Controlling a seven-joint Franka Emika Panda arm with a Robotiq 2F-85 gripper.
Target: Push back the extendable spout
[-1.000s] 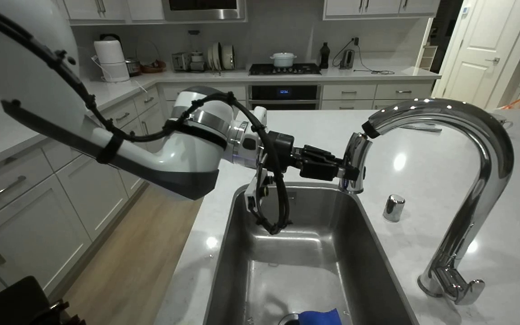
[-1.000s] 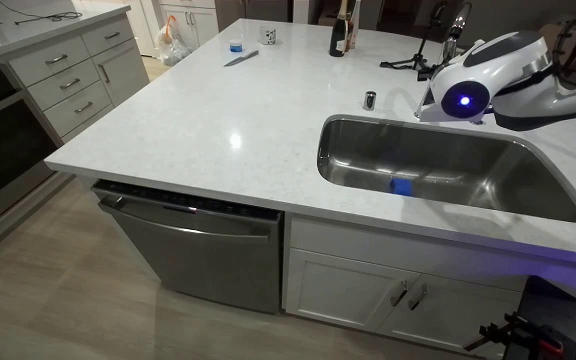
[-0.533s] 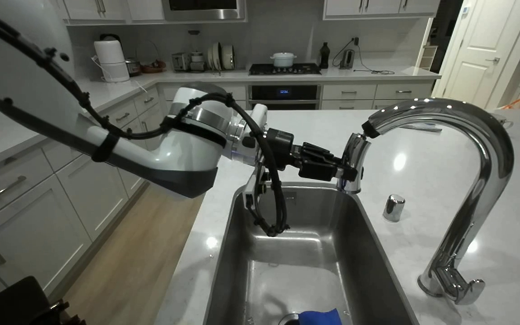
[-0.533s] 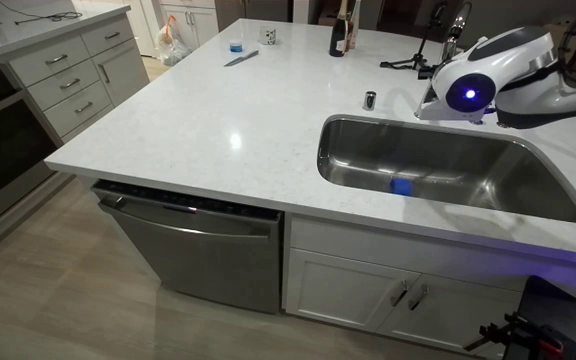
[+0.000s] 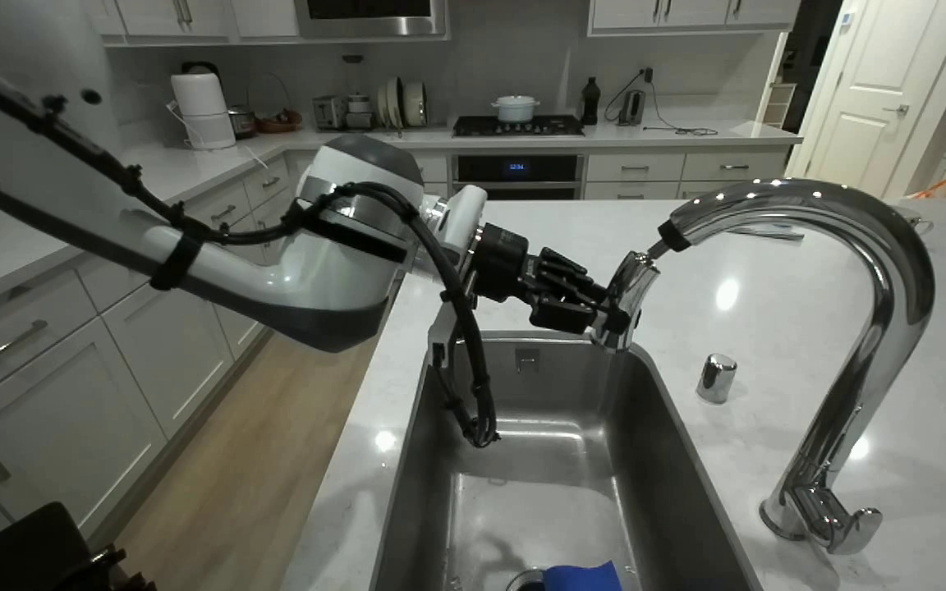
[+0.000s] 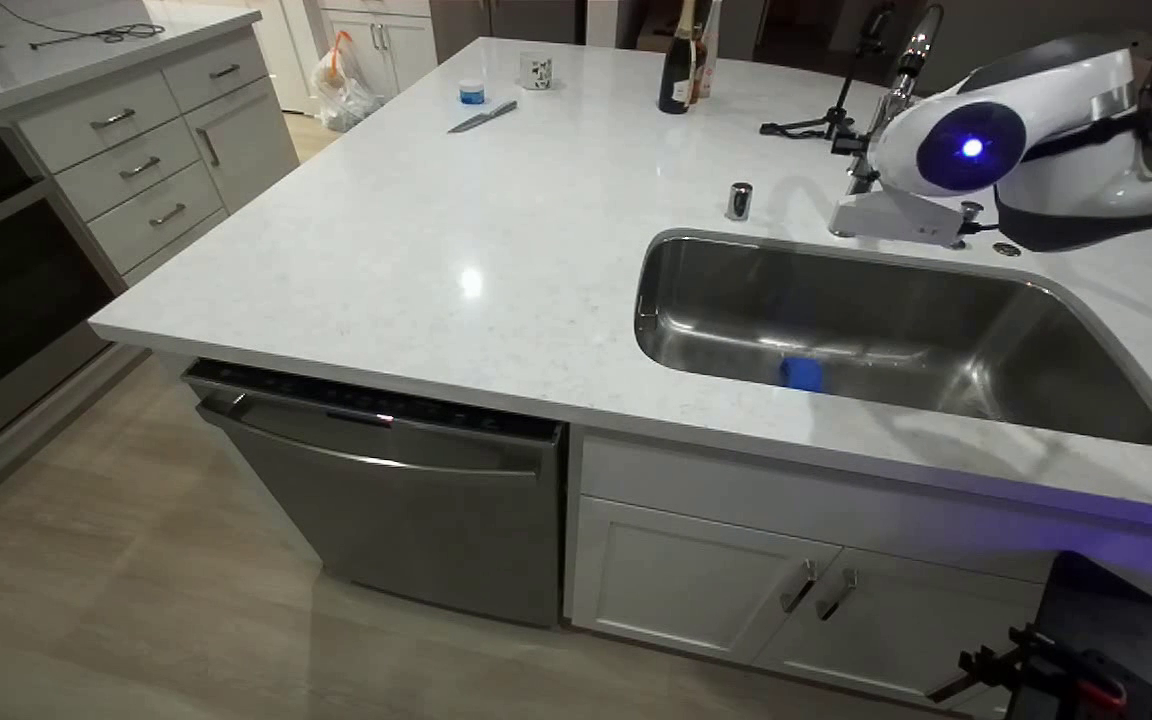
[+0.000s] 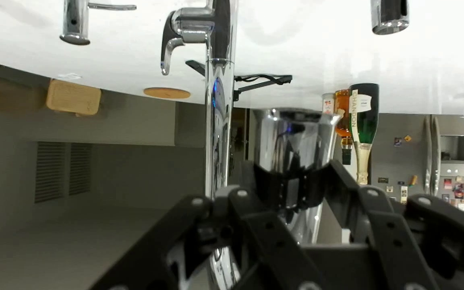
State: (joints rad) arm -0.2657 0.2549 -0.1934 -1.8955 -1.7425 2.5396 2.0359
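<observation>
The chrome extendable spout [image 5: 636, 277] hangs tilted below the end of the arched chrome faucet [image 5: 892, 304] in an exterior view. A gap separates it from the faucet's black end collar [image 5: 673, 236], with a short length of hose [image 5: 657, 249] showing between. My gripper [image 5: 608, 316] is shut around the spout's lower body from the side. In the upside-down wrist view, the fingers [image 7: 290, 177] wrap the spout [image 7: 292, 139] on both sides. In an exterior view the arm partly hides the spout and fingers; the faucet neck [image 6: 921, 45] shows behind it.
The steel sink [image 5: 686, 460] lies below the gripper, with a blue item [image 5: 581, 577] at its drain. A small chrome cap [image 5: 717, 378] stands on the counter beside the sink. A black tripod [image 6: 826, 125] and bottles [image 6: 681, 70] stand farther back.
My gripper has moved away from the faucet and slightly down, carrying the spout. The spout tilts more, and the gap with hose has widened.
</observation>
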